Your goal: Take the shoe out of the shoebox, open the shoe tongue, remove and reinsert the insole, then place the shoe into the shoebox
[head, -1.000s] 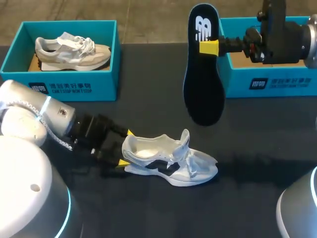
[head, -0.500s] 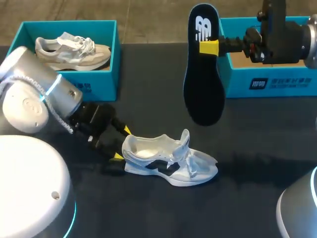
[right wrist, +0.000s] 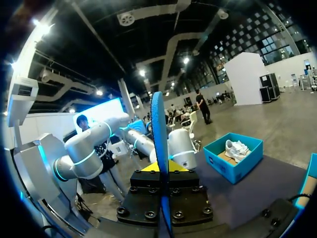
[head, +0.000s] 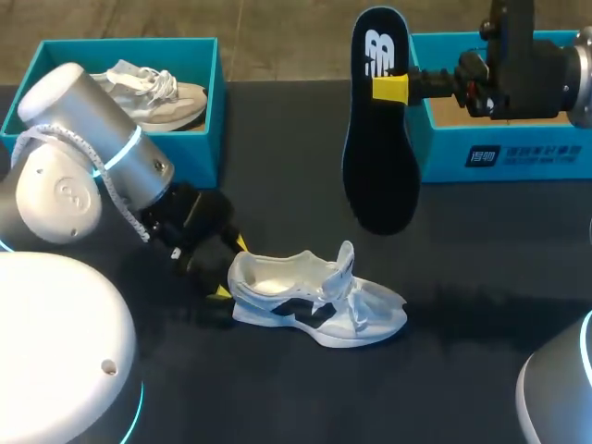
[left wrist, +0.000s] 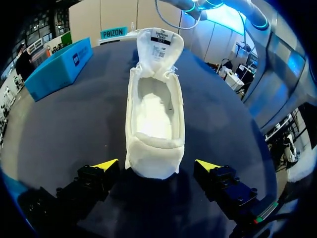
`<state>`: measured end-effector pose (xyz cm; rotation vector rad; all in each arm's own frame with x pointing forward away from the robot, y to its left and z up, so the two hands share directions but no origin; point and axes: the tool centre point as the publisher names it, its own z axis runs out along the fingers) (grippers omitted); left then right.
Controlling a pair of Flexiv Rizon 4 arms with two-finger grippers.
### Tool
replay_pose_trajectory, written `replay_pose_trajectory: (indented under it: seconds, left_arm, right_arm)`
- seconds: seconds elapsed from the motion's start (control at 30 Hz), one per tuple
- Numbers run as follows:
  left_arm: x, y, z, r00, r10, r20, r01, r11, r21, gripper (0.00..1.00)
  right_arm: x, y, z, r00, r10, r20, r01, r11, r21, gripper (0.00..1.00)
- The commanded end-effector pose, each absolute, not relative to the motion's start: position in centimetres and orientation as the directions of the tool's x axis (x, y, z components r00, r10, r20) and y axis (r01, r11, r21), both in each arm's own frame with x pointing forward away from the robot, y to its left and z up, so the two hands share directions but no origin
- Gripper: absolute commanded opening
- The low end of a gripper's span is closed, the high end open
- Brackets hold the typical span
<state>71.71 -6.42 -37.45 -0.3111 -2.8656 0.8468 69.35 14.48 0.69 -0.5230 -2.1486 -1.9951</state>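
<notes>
The sneaker (head: 314, 301) lies on the surface (head: 277, 388) near the front middle, heel to the left and toe to the right. The left jaws sit at its heel, one finger on each side, both clear of it. The left shoebox (head: 199, 157) stands at the far left with a second sneaker (head: 171, 97) inside. The right shoebox (head: 527, 153) stands at the far right. The insole (head: 379, 157) hangs above the surface between the boxes, just beside the right one, clamped in the right jaws.
</notes>
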Motion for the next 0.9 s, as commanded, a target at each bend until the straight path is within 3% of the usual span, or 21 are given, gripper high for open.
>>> replay_pose_trajectory:
  seconds: [0.03,0.33,0.9]
  left_arm:
    - [70.9,-7.1,-36.8,-0.967,0.252,0.039,0.216,0.888,-0.406,1.00]
    - [71.4,-7.5,-37.3,-0.965,0.259,-0.045,0.262,0.930,-0.257,1.00]
    - [72.4,-7.0,-37.4,-0.962,0.267,-0.047,0.271,0.949,-0.161,1.00]
  right_arm:
    - [69.5,14.7,0.6,-0.925,0.143,0.351,0.360,0.047,0.932,0.00]
    - [69.5,14.7,0.6,-0.925,0.143,0.351,0.360,0.047,0.932,0.00]
    - [69.5,14.7,0.6,-0.925,0.143,0.351,0.360,0.047,0.932,0.00]
